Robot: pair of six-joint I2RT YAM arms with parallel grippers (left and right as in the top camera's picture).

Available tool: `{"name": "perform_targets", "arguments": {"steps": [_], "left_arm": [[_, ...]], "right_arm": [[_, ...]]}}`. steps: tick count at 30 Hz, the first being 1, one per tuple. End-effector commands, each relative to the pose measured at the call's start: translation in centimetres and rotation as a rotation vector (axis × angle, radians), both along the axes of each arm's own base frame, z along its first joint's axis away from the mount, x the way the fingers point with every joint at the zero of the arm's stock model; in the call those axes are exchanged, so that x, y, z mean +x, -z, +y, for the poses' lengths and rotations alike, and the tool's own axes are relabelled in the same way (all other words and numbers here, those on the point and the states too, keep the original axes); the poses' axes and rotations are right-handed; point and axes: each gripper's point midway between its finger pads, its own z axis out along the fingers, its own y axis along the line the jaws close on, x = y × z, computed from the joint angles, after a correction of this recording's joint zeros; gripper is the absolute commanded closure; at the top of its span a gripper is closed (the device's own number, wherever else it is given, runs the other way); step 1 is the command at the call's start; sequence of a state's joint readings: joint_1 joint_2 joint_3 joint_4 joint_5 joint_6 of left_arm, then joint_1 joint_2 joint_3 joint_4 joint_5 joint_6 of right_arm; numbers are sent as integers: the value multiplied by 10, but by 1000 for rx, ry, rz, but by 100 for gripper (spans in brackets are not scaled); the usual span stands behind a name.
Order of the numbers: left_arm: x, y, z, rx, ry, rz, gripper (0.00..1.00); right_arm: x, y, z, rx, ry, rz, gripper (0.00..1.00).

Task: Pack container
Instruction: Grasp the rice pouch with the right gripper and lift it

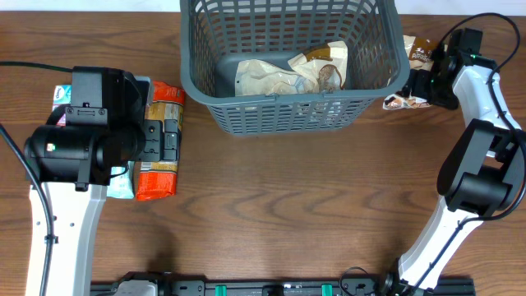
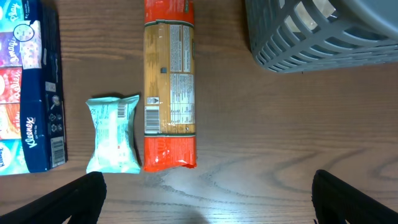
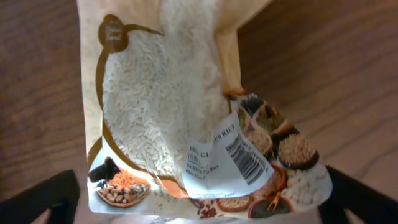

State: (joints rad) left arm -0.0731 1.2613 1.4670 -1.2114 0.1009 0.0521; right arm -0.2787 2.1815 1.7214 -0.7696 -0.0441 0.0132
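The container, a dark grey plastic basket with lattice sides, stands at the top centre of the overhead view on the wooden surface. A few crumpled beige packets already lie on its floor. In the left wrist view its corner fills the upper right.

It looks stiff and light, and far too wide to span. If it has to be steadied or shifted, the thick rim is probably the place to pinch. An off-centre push could well make it slide or swivel on the smooth wood.

The right gripper sits at the upper right of the overhead view, just beside the basket. Its jaws are spread wide on either side of a bag of rice and have not closed on it. Whether they touch it I cannot tell. The bag is likely soft and weighty, with grains that shift, so a grip across its middle seems safest.

The left gripper hangs with jaws wide apart and nothing between them. It is above an orange-red pasta packet, a small teal packet and a Kleenex pack at the left.
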Motion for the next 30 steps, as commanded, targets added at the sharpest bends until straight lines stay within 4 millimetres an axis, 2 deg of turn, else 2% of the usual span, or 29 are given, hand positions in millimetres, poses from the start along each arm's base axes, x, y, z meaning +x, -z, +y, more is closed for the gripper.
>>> {"name": "perform_targets", "arguments": {"steps": [1, 12, 14, 16, 18, 21, 22, 30], "left_arm": [[1, -3, 2, 2, -15, -6, 1], [1, -3, 2, 2, -15, -6, 1], [1, -3, 2, 2, -15, -6, 1], [1, -3, 2, 2, -15, -6, 1], [1, -3, 2, 2, -15, -6, 1], [1, -3, 2, 2, -15, -6, 1], [1, -3, 2, 2, -15, -6, 1], [1, -3, 2, 2, -16, -6, 1]], "right_arm": [[-2, 9, 0, -17, -35, 22, 1], [-10, 51, 5, 23, -41, 102, 1], [-12, 59, 8, 40, -43, 117, 5], [-14, 67, 11, 55, -48, 133, 17], [-16, 75, 14, 73, -50, 150, 37], [-20, 83, 17, 92, -53, 171, 87], [-22, 85, 18, 93, -53, 180, 99], [-26, 86, 19, 100, -44, 194, 99]]}}
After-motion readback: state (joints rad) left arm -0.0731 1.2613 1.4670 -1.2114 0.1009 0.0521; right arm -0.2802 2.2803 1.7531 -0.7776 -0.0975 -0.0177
